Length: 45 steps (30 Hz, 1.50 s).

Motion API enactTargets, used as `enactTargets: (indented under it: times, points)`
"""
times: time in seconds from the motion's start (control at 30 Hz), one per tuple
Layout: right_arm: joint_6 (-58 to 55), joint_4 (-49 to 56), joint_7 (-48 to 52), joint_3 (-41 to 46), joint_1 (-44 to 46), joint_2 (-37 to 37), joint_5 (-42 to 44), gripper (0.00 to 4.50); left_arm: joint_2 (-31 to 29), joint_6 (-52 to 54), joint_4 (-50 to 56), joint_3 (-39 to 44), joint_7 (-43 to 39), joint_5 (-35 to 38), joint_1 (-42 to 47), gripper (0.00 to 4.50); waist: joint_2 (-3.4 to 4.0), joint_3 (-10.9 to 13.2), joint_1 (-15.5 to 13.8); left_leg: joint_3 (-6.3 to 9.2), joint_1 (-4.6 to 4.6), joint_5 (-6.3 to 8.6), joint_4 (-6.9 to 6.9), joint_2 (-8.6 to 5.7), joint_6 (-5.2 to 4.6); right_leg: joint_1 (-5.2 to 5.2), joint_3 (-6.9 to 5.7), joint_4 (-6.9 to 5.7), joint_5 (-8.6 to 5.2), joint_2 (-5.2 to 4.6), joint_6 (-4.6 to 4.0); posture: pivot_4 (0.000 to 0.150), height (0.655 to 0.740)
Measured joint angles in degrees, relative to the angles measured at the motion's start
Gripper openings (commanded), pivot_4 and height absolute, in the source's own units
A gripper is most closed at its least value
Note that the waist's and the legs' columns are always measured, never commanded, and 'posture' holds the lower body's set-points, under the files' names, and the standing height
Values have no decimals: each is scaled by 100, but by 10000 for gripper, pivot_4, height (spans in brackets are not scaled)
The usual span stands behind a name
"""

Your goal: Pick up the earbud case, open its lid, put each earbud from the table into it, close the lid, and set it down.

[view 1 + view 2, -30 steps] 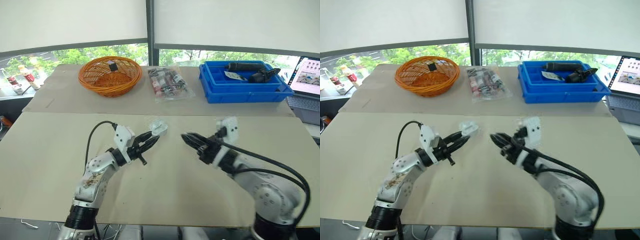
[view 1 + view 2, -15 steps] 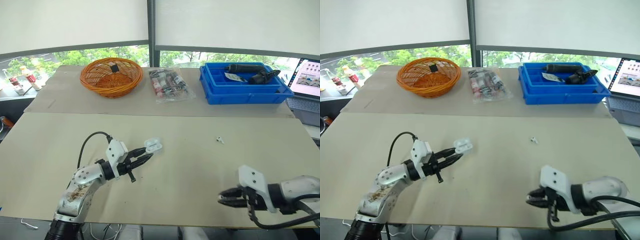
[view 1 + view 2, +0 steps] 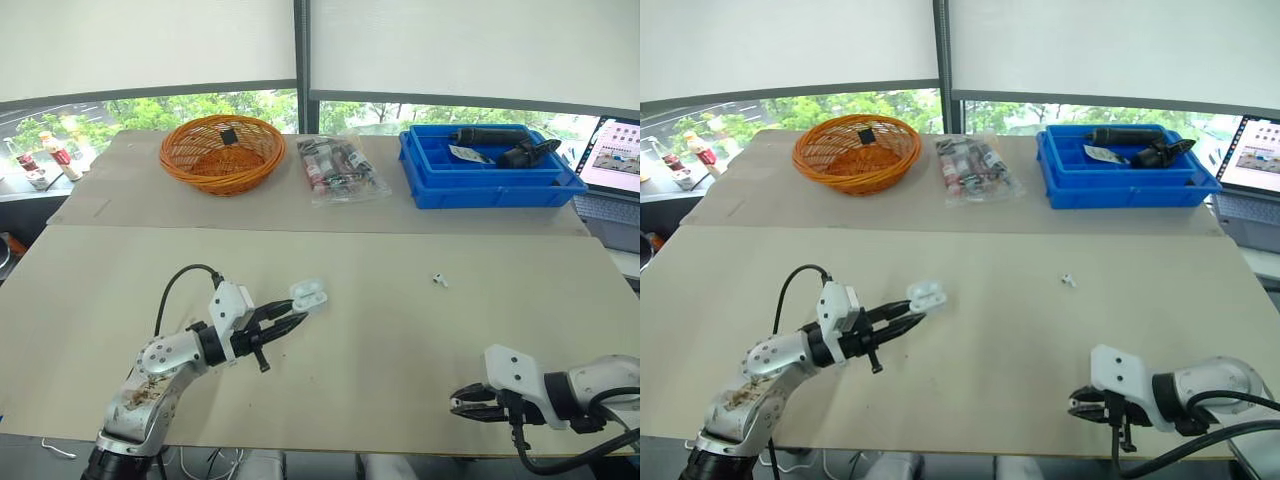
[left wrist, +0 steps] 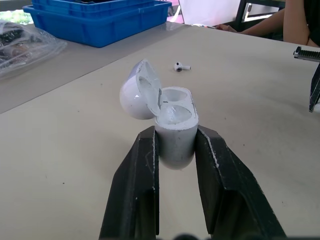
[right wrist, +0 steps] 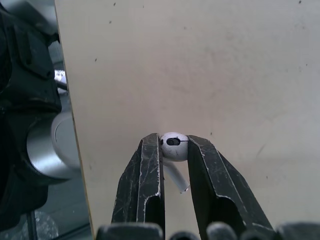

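Earbud case [image 4: 175,120] first: clamped by its lower body in the left gripper [image 3: 297,312], held clear above the counter [image 3: 380,340] left of the middle, lid hinged back and both wells facing up (contents too unclear to call). Squeezed on a smooth rounded shell, so could twist or slide out under any downward push during insertion. Could also lose the lid to a jolt, flopping shut over the wells.

Further out, one earbud [image 5: 174,145] pinched by its bulb in the closed-down right gripper [image 3: 458,404], stem running back between the fingers, right at the near edge of the counter. Probably the riskiest spot: round head between narrow pads, so could squirt free on the swing across and drop off the edge. Needs lining up stem-first with a well; misaligned, would likely jam on the rim or knock the case askew in its grip.

Well apart from both, the second earbud [image 3: 438,279] lying loose on the counter, toward the right and back. Small and light, so easily flicked away by a passing finger or cable. Beyond that, a blue bin [image 3: 487,165] at the back right, well out of the way.
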<state>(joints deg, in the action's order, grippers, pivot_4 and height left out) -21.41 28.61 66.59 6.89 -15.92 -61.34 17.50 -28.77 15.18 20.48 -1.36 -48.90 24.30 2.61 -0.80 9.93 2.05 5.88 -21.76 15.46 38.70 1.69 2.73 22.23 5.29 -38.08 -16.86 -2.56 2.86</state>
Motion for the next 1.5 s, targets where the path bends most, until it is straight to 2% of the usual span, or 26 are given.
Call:
enactTargets:
  times: [0.17, 0.23, 0.33, 0.37, 0.57, 0.77, 0.93, 1.2, 1.5]
  points:
    - [-5, 0, -107, -179, -3, 30, -115, 3198, -8, 4, 1, 0, 8, 33, -11, 5394, 0, 0, -4, 0, 0, 0, 0, 0, 0, -1, 0, 0, 0, 0, 0, 1500, 7136]
    - [-4, 0, -161, -196, -3, 32, -165, 13603, -8, 4, 1, 0, 13, 33, -26, 5394, 0, 0, -7, 0, 1, 0, 0, 0, 0, -1, 0, 0, 0, 0, 0, 1500, 7136]
    - [10, 0, -172, -228, 16, 49, -169, 23591, -10, 3, 1, 0, 31, 34, -31, 5394, -4, -1, -15, 0, 4, 0, 1, 1, 0, -4, -1, 0, 0, 1, -1, 1500, 7136]
    - [10, -1, -172, -229, 27, 58, -167, 24188, -9, 3, 1, -1, 38, 34, -32, 5394, -4, -1, -10, 0, 5, 0, 1, 0, 0, -4, 0, 0, 1, 1, -1, 1500, 7136]
    - [-215, 176, -71, 124, -17, -77, -1, 24188, -11, 2, 4, -1, 50, 33, -122, 5394, -1, 0, -8, -1, 6, 0, 1, 0, 0, -4, 1, -2, 1, 0, -1, 1500, 7136]
    - [-1023, 1080, -43, 319, 476, -985, 118, 24188, -1, -17, 2, -9, 61, 25, -151, 5394, 1, 0, -9, -1, 4, 0, 0, 1, 0, -3, 0, -2, 1, 1, -1, 1500, 7136]
    - [-1423, 1630, -27, -564, 1173, -1727, -230, 24188, 40, -43, -5, -120, 68, -27, -143, 5393, 1, -1, -43, -1, -1, 1, 0, 0, 0, 0, -2, 5, 0, -3, -1, 1500, 7136]
    - [-1410, 1389, -14, -2149, 2096, -1526, -1114, 24188, 103, -112, -14, -190, 112, -172, -141, 5394, 2, 0, -107, -2, -3, 0, 1, 1, 0, 4, -3, 4, 0, -4, -1, 1500, 7136]
    - [-1357, 1115, 196, -2454, 2208, -1393, -1454, 24188, 147, -121, -13, -201, 154, -197, -158, 5394, 3, 0, -112, -2, 0, 0, 1, 1, 0, 4, -3, 3, 1, -3, -1, 1500, 7136]
